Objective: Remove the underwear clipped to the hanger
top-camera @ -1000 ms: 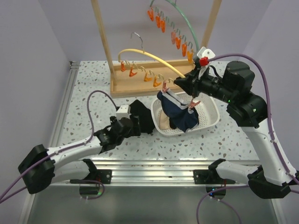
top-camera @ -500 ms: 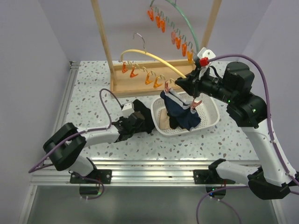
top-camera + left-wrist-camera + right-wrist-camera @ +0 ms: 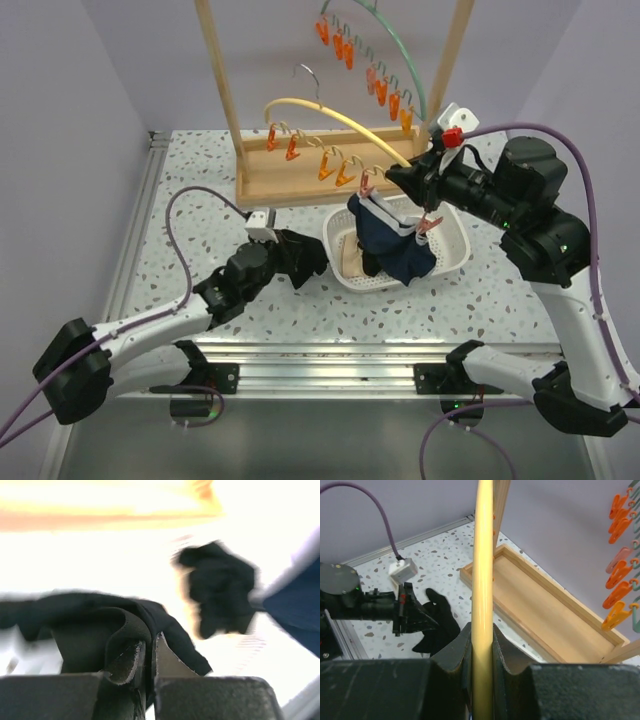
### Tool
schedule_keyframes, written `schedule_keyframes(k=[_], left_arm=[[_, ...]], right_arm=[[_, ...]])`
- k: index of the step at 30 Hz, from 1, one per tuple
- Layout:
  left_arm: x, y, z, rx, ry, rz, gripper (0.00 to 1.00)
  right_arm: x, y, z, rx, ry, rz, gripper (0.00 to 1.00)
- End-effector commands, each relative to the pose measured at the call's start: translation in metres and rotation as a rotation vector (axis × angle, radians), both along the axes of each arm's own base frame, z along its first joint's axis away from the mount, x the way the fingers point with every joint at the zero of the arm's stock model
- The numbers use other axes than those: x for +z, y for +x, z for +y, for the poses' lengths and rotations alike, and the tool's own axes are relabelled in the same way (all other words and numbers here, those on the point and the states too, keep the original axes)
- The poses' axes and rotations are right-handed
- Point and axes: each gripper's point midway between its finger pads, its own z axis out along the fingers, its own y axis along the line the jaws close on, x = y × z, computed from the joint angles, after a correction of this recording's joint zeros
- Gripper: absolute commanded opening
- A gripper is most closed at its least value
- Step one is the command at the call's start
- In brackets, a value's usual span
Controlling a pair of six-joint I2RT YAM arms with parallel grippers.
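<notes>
A black underwear piece [image 3: 305, 252] is held up off the table left of the basket, and my left gripper [image 3: 293, 258] is shut on its edge. In the left wrist view the jaws [image 3: 148, 647] pinch a fold of that black cloth [image 3: 125, 617]. My right gripper [image 3: 395, 178] is shut on the yellow hanger [image 3: 320, 108], whose bar [image 3: 482, 570] runs between its fingers. A navy underwear piece with white trim [image 3: 395, 240] hangs from the hanger's orange clips [image 3: 365, 185] over the basket. Pale beige cloth [image 3: 347, 260] lies inside the basket.
A white slotted basket [image 3: 455, 240] stands mid-table. Behind it is a wooden rack [image 3: 220, 90] with a tray base [image 3: 560, 610]. A green hanger with orange clips [image 3: 385, 70] hangs on the rack. Purple walls close in on both sides.
My left gripper has closed on the black underwear beside the basket, and its arm has shifted. The right gripper has lifted the yellow hanger slightly up and to the right.
</notes>
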Motion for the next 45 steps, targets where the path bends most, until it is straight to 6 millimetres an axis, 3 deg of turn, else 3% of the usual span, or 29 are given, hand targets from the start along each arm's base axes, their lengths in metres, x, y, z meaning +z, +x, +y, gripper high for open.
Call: schedule_keyframes(k=[1,3,4,5,7,8,10,12,13,15,20,22,25,26,29,30,31,32,33,34,35,36,38,39,41,42,43,45], left_arm=[[0.080,-0.012,-0.034,-0.271,-0.056,-0.329,0.00],[0.103,-0.014,-0.048,-0.355,-0.043,-0.395,0.00],[0.100,-0.019,-0.062,-0.435,-0.036,-0.389,0.00],[0.117,-0.018,-0.072,-0.472,-0.043,-0.422,0.00],[0.117,-0.020,-0.090,-0.553,-0.049,-0.416,0.00],[0.132,-0.019,-0.097,-0.569,-0.068,-0.444,0.00],[0.129,-0.015,-0.110,-0.600,-0.068,-0.429,0.00],[0.141,-0.010,-0.120,-0.617,-0.088,-0.452,0.00],[0.132,-0.006,-0.127,-0.627,-0.082,-0.432,0.00],[0.137,-0.002,-0.139,-0.648,-0.107,-0.435,0.00],[0.103,0.008,-0.163,-0.678,-0.132,-0.359,0.05],[0.084,0.008,-0.170,-0.690,-0.129,-0.326,0.16],[0.073,0.007,-0.177,-0.708,-0.116,-0.323,0.34],[0.071,0.007,-0.176,-0.702,-0.107,-0.328,0.50],[0.080,0.011,-0.164,-0.629,-0.077,-0.385,0.75],[0.094,0.012,-0.156,-0.598,-0.071,-0.431,0.76],[0.092,0.009,-0.149,-0.590,-0.059,-0.441,0.77],[0.100,0.008,-0.145,-0.578,-0.061,-0.471,0.90],[0.115,0.005,-0.137,-0.565,-0.055,-0.523,0.92],[0.113,0.002,-0.131,-0.565,-0.039,-0.533,0.93],[0.117,0.000,-0.126,-0.564,-0.012,-0.564,1.00],[0.132,-0.005,-0.117,-0.551,-0.013,-0.606,1.00],[0.127,-0.010,-0.103,-0.537,0.025,-0.621,1.00],[0.143,-0.014,-0.092,-0.516,0.033,-0.671,1.00],[0.138,-0.021,-0.076,-0.496,0.062,-0.678,1.00],[0.154,-0.027,-0.064,-0.473,0.054,-0.726,1.00],[0.148,-0.032,-0.057,-0.472,0.066,-0.725,1.00],[0.167,-0.047,-0.044,-0.482,0.049,-0.794,1.00]], right_arm=[[0.049,0.002,-0.014,-0.062,0.043,-0.155,0.00],[0.055,0.004,-0.018,-0.090,0.045,-0.169,0.00],[0.058,0.004,-0.020,-0.098,0.045,-0.180,0.00],[0.059,0.006,-0.023,-0.117,0.043,-0.185,0.00],[0.064,0.006,-0.027,-0.135,0.043,-0.201,0.00],[0.065,0.007,-0.031,-0.154,0.042,-0.207,0.00],[0.069,0.006,-0.035,-0.173,0.041,-0.222,0.00],[0.072,0.005,-0.040,-0.192,0.042,-0.234,0.00],[0.073,0.005,-0.041,-0.197,0.041,-0.240,0.00],[0.074,0.004,-0.043,-0.205,0.040,-0.244,0.00],[0.073,0.002,-0.046,-0.209,0.037,-0.251,0.00],[0.072,0.000,-0.045,-0.199,0.036,-0.251,0.00],[0.069,0.000,-0.042,-0.185,0.034,-0.243,0.00],[0.068,0.000,-0.041,-0.183,0.035,-0.240,0.00],[0.064,0.001,-0.036,-0.162,0.030,-0.229,0.00],[0.063,0.001,-0.035,-0.156,0.031,-0.225,0.00],[0.061,0.003,-0.033,-0.151,0.030,-0.218,0.00],[0.059,0.003,-0.030,-0.136,0.029,-0.211,0.00],[0.058,0.004,-0.028,-0.130,0.029,-0.207,0.00],[0.057,0.004,-0.025,-0.117,0.030,-0.203,0.00],[0.055,0.006,-0.020,-0.099,0.028,-0.195,0.00],[0.052,0.007,-0.018,-0.088,0.026,-0.187,0.00],[0.051,0.008,-0.012,-0.063,0.027,-0.180,0.00],[0.048,0.009,-0.005,-0.034,0.023,-0.168,0.00],[0.047,0.010,0.002,0.003,0.023,-0.160,0.00],[0.041,0.015,0.009,0.022,0.014,-0.143,0.00],[0.041,0.012,0.016,0.070,0.015,-0.138,0.00],[0.037,0.016,0.026,0.107,0.014,-0.121,0.00]])
